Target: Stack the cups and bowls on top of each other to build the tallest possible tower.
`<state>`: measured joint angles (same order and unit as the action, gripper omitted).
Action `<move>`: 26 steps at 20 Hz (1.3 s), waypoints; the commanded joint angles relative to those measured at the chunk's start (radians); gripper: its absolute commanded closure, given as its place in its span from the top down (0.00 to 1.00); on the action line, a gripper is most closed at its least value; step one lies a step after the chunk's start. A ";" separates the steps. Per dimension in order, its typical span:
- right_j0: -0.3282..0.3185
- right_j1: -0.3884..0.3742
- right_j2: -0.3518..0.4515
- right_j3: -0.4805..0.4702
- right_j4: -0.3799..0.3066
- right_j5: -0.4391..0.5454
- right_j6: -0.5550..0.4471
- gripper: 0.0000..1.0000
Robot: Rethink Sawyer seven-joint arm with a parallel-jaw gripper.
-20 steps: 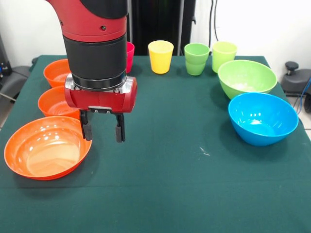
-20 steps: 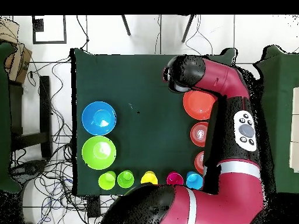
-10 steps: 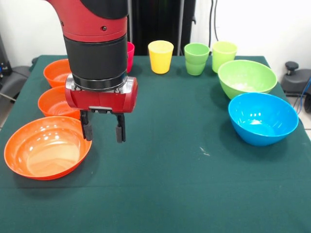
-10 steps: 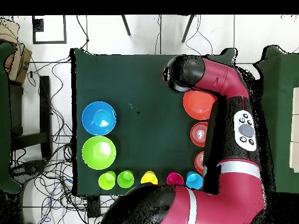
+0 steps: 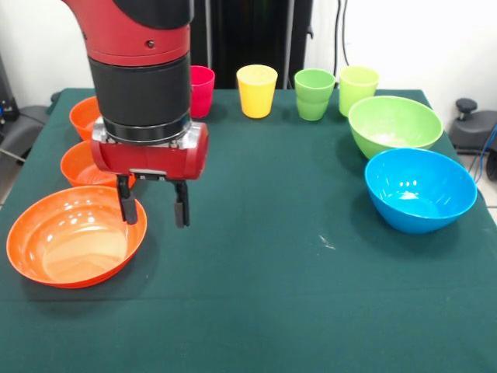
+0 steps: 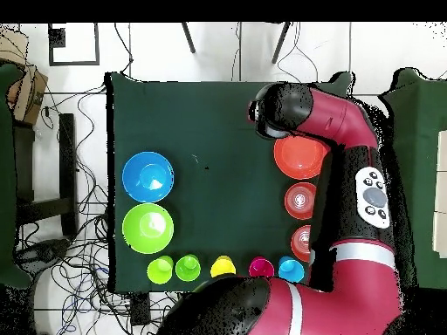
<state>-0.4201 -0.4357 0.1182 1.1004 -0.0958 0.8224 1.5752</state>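
Sliding sideways since a second ago, the gripper, jaws apart and empty, now hangs above and beside the rim of the wide orange bowl at the table's near corner, suggesting a first pick.

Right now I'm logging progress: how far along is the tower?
Nothing is stacked yet. The open, empty gripper hangs by the rim of the wide orange bowl. The small orange bowls and cups stand separate, so all of the stacking is left.
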 commanded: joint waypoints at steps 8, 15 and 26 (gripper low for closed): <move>-0.029 -0.022 0.094 -0.001 -0.093 0.049 -0.210 1.00; -0.007 0.046 0.105 -0.033 -0.098 -0.009 -0.172 1.00; -0.014 0.031 0.100 0.002 -0.101 -0.035 -0.171 1.00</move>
<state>-0.4379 -0.4075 0.1261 1.0866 -0.0987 0.8222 1.5752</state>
